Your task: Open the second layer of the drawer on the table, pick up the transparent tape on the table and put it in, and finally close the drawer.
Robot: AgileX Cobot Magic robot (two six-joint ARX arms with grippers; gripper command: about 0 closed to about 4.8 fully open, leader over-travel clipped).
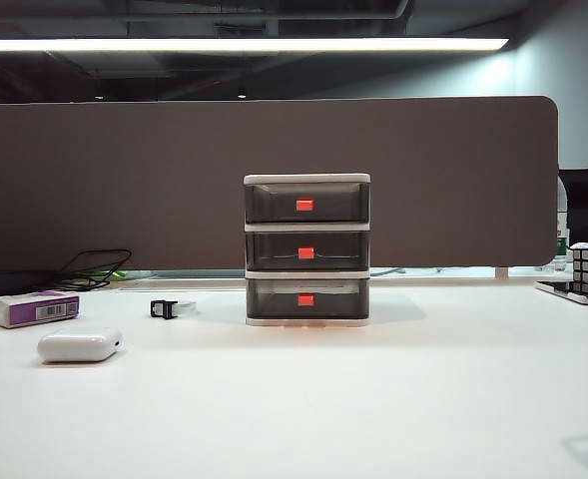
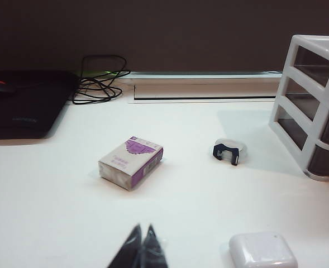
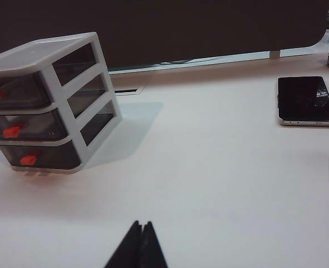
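White table (image 1: 373, 399); both hands, left hand (image 2: 141, 237) and right hand (image 3: 141, 231), shut, clear of drawer (image 1: 306, 249).

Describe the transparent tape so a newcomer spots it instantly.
Start at the drawer standing mid-table. Just to its left lies the transparent tape, a tiny black holder with a clear part. It is far smaller and darker than the purple-and-white box and white rounded case beyond.
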